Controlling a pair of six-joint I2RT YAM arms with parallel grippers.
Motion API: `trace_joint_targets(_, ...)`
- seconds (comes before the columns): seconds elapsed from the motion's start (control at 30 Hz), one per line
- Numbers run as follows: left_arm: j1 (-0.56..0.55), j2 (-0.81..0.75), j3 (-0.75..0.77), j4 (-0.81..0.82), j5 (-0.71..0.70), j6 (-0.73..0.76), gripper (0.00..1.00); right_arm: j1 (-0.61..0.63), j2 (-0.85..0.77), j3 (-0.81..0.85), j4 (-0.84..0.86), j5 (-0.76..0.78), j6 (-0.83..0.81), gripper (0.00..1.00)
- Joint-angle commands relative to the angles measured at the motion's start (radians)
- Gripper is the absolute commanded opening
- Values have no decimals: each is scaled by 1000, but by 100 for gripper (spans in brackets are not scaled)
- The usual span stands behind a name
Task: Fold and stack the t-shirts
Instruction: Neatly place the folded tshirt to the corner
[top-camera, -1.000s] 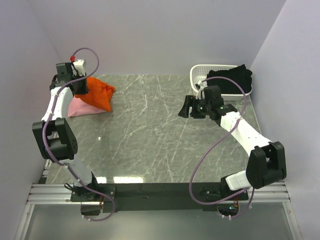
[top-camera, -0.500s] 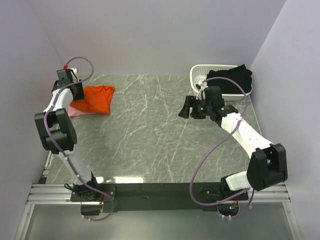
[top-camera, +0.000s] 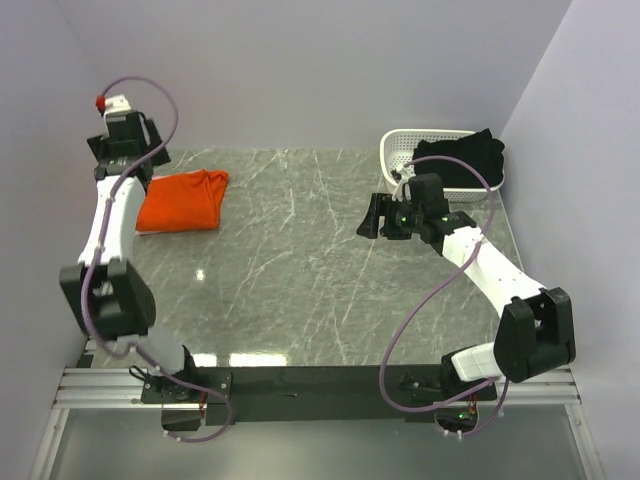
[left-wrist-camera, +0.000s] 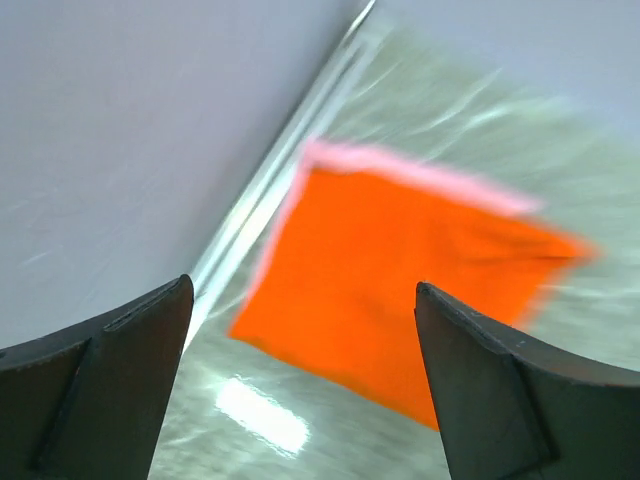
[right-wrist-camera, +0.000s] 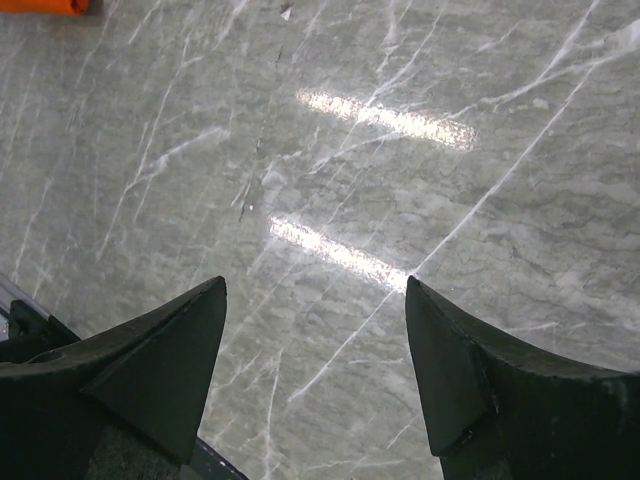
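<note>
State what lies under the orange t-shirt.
A pale pink t-shirt: only a strip shows past the edge of the orange t-shirt. The rest is covered.

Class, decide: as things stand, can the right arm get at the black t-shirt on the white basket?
Probably yes: the black cloth t-shirt drapes the white slotted plastic basket beyond the right arm, nothing between, and its open fingers hold nothing, though they face away.

A white slotted basket (top-camera: 398, 152) sits in the marble table's (top-camera: 300, 270) far right corner.
</note>
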Motion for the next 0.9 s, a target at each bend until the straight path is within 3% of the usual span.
trace_joint_targets(0.0, -114, -201, 16, -8, -27, -99, 98, -8, -51, 9, 16, 22, -12, 79)
trace_joint_targets(0.2, -336, -445, -204, 32, 19, -219, 99, -7, -95, 16, -13, 85, -13, 79)
trace_joint_targets(0.47, -586, -610, -542, 121, 126, -299, 99, -11, -181, -26, 2, 215, 10, 79)
trace_joint_targets(0.67, -688, -604, -623, 165, 117, -294, 99, -16, -200, -44, 5, 278, 10, 79)
trace_joint_targets(0.87, -717, -668, -692, 196, 120, -291, 99, -16, -223, -89, 48, 324, 10, 79)
